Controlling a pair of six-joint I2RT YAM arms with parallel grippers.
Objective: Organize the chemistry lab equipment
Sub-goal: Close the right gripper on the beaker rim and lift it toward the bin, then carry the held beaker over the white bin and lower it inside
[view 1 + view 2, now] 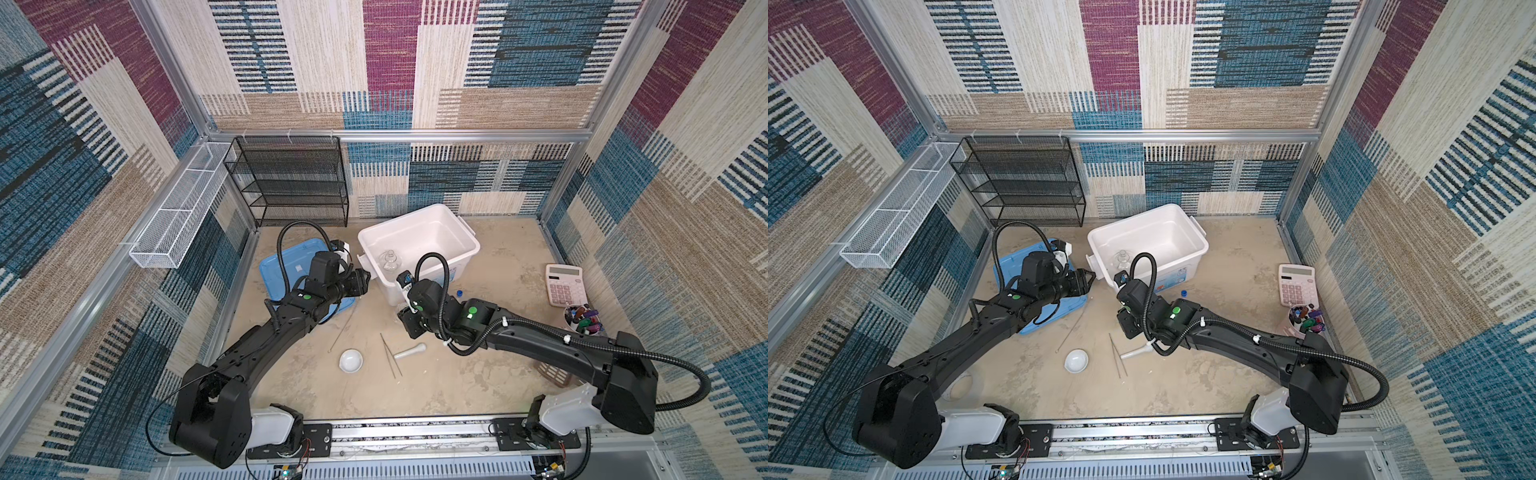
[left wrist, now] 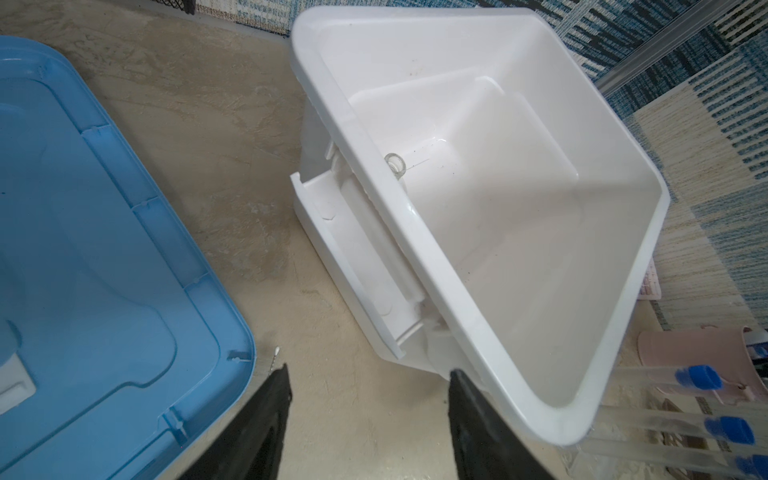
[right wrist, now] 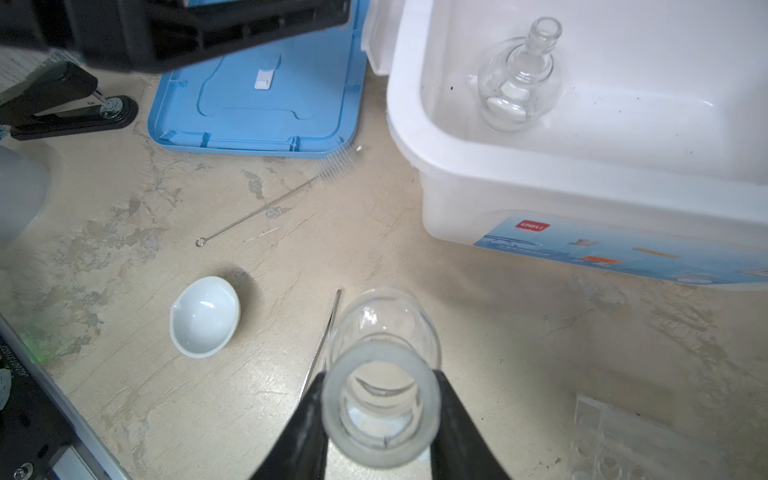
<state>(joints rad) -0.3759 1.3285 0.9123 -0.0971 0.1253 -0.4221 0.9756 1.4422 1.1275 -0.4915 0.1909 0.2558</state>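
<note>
L jaws apart, empty, one tip at white bin (image 2: 449, 286) rim corner; bare table (image 3: 498, 332) strip to blue lid (image 2: 104, 249). R jaws clamped on clear round flask (image 3: 382, 332) by frosted neck, over table btwn bin wall & tweezers (image 3: 322, 340), white bowl (image 3: 205, 316) near.

bin (image 2: 519, 249): glossy plastic | flask (image 3: 382, 324): clear glass, frosted neck | lid (image 2: 104, 270): smooth plastic | tabletop (image 3: 478, 311): matt, mottled
</note>
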